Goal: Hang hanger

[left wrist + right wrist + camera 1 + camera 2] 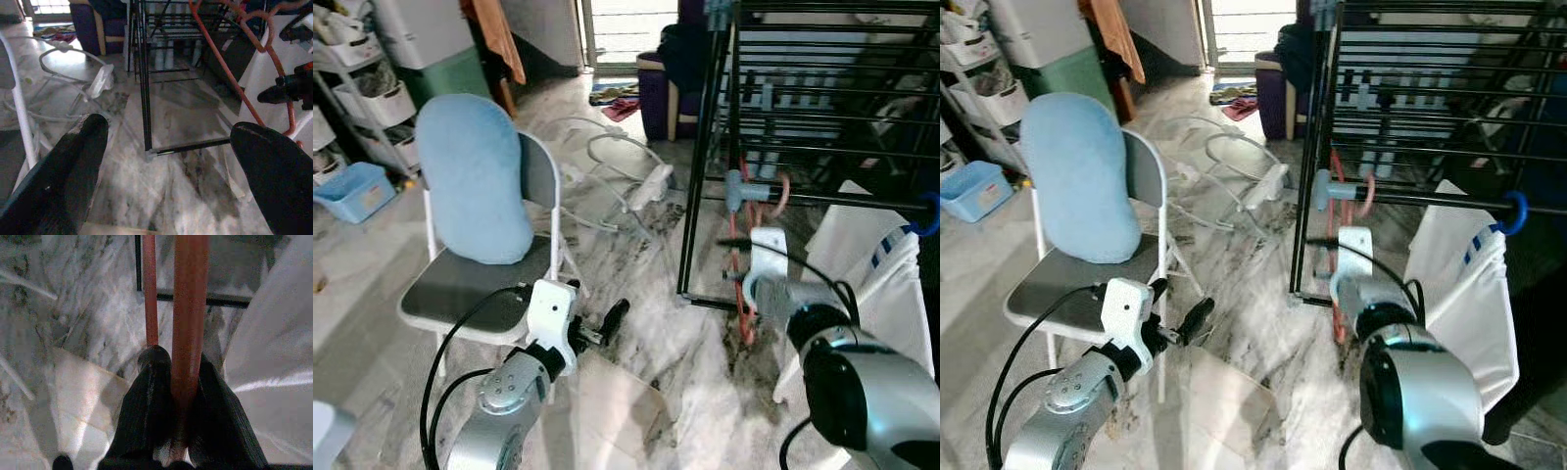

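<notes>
Right jaws clamped on orange hanger

I see open marble floor left of the black drying rack. The folding chair bounds that gap. A white laundry bag crowds the rack's right.

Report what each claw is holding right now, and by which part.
The right claw is shut on the orange hanger, pinching one of its thin bars. The left claw is open and holds nothing.
</notes>
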Controlling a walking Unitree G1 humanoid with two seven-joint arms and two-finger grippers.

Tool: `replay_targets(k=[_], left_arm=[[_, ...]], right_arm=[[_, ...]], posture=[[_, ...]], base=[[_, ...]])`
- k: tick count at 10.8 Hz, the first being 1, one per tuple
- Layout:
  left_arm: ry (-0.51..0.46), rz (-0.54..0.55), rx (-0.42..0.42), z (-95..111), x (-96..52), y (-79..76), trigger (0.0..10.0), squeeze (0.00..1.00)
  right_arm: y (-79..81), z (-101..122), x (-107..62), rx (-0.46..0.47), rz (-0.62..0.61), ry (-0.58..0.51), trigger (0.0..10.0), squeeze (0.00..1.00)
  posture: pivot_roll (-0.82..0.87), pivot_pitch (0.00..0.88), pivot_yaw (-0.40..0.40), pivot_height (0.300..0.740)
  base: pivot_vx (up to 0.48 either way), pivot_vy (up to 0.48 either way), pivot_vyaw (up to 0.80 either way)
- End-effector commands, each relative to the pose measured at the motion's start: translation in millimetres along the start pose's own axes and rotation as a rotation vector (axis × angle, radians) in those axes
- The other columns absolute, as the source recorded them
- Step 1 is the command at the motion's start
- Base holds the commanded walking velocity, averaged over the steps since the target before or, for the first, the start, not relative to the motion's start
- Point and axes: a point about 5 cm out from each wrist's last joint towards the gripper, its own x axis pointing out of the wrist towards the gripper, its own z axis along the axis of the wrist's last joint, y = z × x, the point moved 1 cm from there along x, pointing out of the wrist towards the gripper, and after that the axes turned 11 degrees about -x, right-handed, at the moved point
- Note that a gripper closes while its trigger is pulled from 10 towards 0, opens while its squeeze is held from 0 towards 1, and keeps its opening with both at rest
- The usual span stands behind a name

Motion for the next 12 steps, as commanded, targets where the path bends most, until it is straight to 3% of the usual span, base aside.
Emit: replay_targets(k=[1, 5, 9, 12], left_arm=[[-0.001, -0.004, 0.009, 2.7, -3.1, 0.2, 10.0, 0.0], [0.013, -0.014, 0.011, 1.5, -2.8, -0.4, 10.0, 0.0], [0.021, -0.01, 0.016, 1.3, -3.3, 1.5, 10.0, 0.0], [0.029, -0.012, 0.021, 1.0, -3.7, 2.1, 10.0, 0.0]], right_arm=[[-1.6, -2.8, 0.3, 0.014, -0.008, 0.019, 10.0, 0.0], [-5.2, -13.8, 2.4, 0.049, -0.012, 0.047, 10.0, 0.0], [-13.3, 17.7, -4.0, 0.055, -0.047, -0.044, 10.0, 0.0], [-16.0, 18.6, -4.3, 0.087, -0.053, -0.045, 10.0, 0.0]], posture=[[0.04, 0.011, 0.054, 0.74], [0.04, 0.01, 0.062, 0.74], [0.04, 0.006, 0.066, 0.74], [0.05, 0.006, 0.072, 0.74]], base=[[0.0, 0.0, 0.0], [0.0, 0.0, 0.0], [0.0, 0.0, 0.0], [0.0, 0.0, 0.0]])
